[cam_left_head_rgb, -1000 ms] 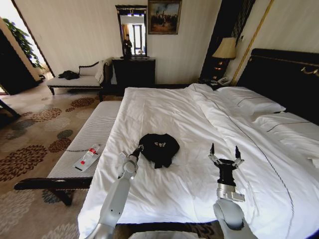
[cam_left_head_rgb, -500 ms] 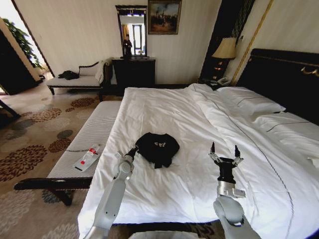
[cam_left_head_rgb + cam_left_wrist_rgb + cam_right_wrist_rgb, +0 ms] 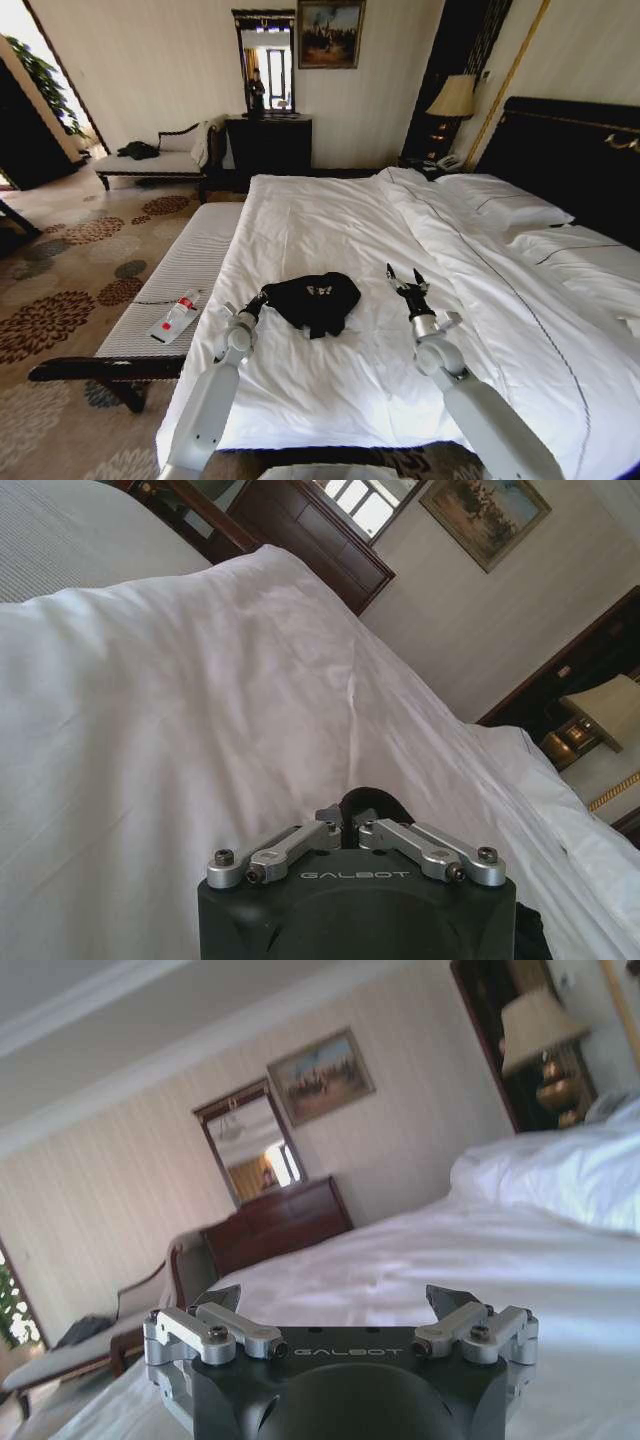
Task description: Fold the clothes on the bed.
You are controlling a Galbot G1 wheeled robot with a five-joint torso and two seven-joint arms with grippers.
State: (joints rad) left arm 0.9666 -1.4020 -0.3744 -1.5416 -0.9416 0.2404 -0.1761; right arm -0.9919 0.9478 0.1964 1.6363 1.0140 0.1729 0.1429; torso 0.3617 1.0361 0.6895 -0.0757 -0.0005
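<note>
T-shirt [image 3: 318,298] lies bunched on the bed [image 3: 330,225], near its foot. Left pincer [image 3: 262,296] pinches its edge; right pincer [image 3: 404,281] hovers beside, spread wide. Spreading step (my guess): right must grip the opposite edge.

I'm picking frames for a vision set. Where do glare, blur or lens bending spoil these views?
Head view: daylight washes out the white bed; the black T-shirt reads as a dark blob; walls bow at the edges. Left wrist view: the left hand is sharp, the painting soft. Right wrist view: the right hand is crisp, the lamp blurry.
</note>
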